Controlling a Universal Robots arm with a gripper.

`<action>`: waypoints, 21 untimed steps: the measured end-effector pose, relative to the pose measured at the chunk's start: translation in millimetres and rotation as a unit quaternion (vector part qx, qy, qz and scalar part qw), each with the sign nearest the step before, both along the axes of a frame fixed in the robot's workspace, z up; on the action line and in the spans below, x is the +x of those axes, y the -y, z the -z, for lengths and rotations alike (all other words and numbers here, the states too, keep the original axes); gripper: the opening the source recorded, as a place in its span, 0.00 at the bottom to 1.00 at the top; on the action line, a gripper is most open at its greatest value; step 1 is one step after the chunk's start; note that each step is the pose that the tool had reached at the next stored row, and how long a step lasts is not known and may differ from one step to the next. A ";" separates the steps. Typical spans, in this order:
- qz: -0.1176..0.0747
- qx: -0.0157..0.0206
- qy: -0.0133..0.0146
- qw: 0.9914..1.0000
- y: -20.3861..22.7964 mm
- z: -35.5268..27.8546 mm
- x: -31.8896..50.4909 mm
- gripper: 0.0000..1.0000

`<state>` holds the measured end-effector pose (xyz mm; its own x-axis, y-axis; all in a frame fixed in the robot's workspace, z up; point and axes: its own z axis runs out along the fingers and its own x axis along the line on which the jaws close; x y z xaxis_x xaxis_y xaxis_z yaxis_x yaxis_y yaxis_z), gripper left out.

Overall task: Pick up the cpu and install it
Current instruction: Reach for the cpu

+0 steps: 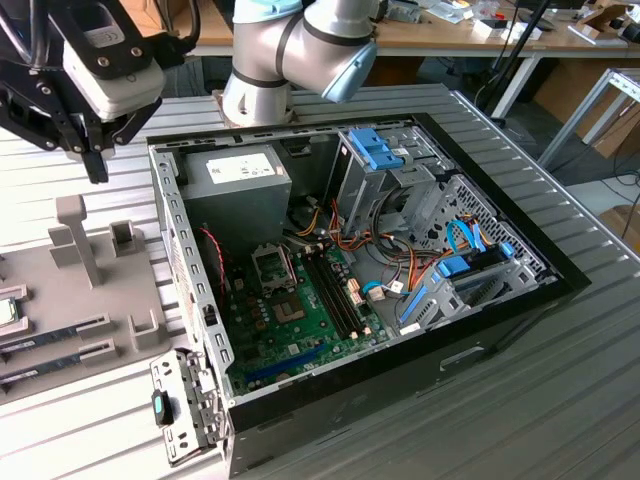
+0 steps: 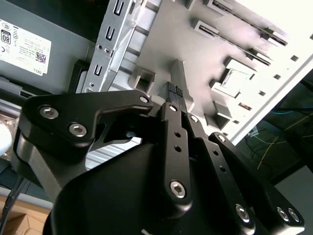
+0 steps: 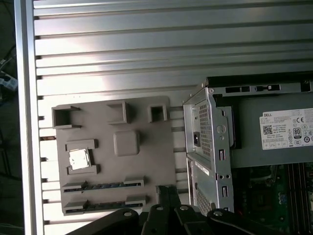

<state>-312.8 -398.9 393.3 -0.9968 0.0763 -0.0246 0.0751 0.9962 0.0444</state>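
Observation:
The cpu (image 3: pixel 79 159), a small silvery square chip, lies flat in a pocket of the grey fixture tray (image 3: pixel 146 147) on the slatted table; it also shows at the exterior view's far left (image 1: pixel 8 310) and in the second wrist view (image 2: pixel 235 81). My gripper (image 1: pixel 97 172) hangs above the tray's back edge, well above the cpu and apart from it. Its black fingers are shut together with nothing between them in both wrist views (image 2: pixel 174 89) (image 3: pixel 166 190). The open computer case (image 1: pixel 560 290) lies to the exterior view's right of the tray, and the motherboard's empty cpu socket (image 1: pixel 272 265) shows inside.
A tall grey post (image 1: pixel 78 235) rises from the tray under the gripper. Memory sticks (image 3: pixel 102 185) sit in the tray's slots beside the cpu. The grey power-supply box (image 1: pixel 245 175) fills the case's back left corner. The arm's base (image 1: pixel 260 90) stands behind the case.

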 end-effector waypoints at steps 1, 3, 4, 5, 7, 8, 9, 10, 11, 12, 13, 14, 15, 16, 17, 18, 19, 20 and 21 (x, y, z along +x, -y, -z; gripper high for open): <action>0.000 0.000 0.000 1.000 0.0 0.0 -0.8 0.11; 0.000 0.000 0.000 1.000 0.0 0.0 -2.5 0.11; 0.000 0.000 0.000 1.000 0.0 0.0 -3.4 0.11; 0.000 0.000 0.000 1.000 0.0 0.0 -4.2 0.11; 0.000 0.000 0.000 1.000 0.0 0.0 -7.1 0.11; 0.000 0.000 0.000 1.000 0.0 0.0 -8.4 0.11; 0.000 0.000 0.000 1.000 0.0 0.0 -9.3 0.11; 0.000 0.000 0.000 1.000 0.0 0.0 -10.0 0.11; 0.000 0.000 0.000 1.000 0.0 0.0 -10.8 0.11; 0.000 0.000 0.000 1.000 0.0 0.0 -11.4 0.11; 0.000 0.000 0.000 1.000 0.0 0.0 -12.7 0.11; 0.000 0.000 0.000 1.000 0.0 0.0 -13.8 0.11; 0.000 0.000 0.000 1.000 0.0 0.0 -15.2 0.11; 0.000 0.000 0.000 1.000 0.0 0.0 -15.9 0.11; 0.000 0.000 0.000 1.000 0.0 0.0 -16.6 0.11; 0.000 0.000 0.000 1.000 0.0 0.0 -17.3 0.11; 0.000 0.000 0.000 1.000 0.0 0.0 -18.0 0.11; 0.000 0.000 0.000 1.000 0.0 0.0 -19.1 0.11; 0.000 0.000 0.000 1.000 0.0 0.0 -19.8 0.11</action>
